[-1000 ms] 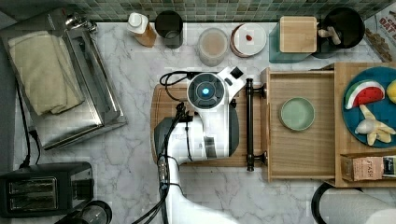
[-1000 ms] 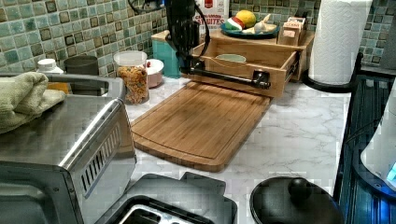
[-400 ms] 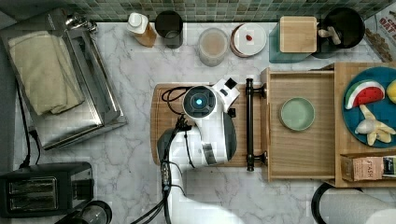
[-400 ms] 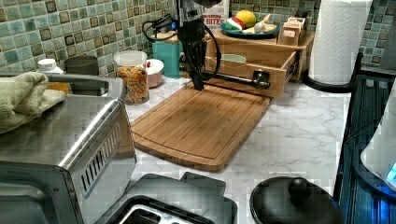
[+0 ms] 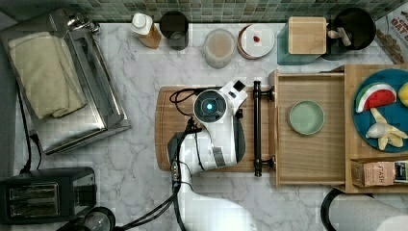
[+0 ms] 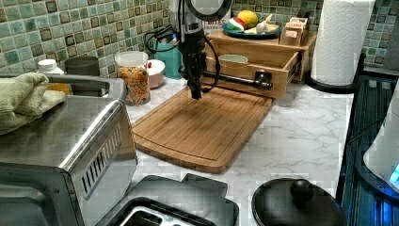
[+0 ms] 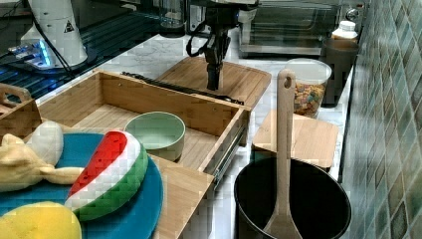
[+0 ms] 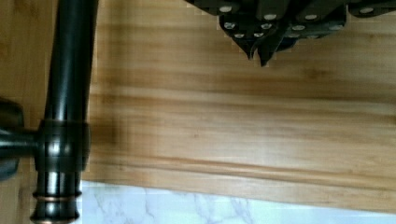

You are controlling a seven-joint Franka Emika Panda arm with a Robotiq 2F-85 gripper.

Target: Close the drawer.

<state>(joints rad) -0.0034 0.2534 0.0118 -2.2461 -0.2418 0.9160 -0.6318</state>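
Here, drawer [image 5: 308, 159] open — pincer [image 6: 195, 94] near handle [image 5: 257, 127]

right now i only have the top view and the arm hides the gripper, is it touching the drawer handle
Observer: No. In the wrist view the gripper is apart from the black bar handle, with bare cutting board between them.
Operator: open or shut
Observer: Shut. The fingertips meet in the wrist view.
Operator: how high is it
Observer: In the left view the fingers point straight down. Their tips are lower than the bar and close over the board, on the board side of the drawer.
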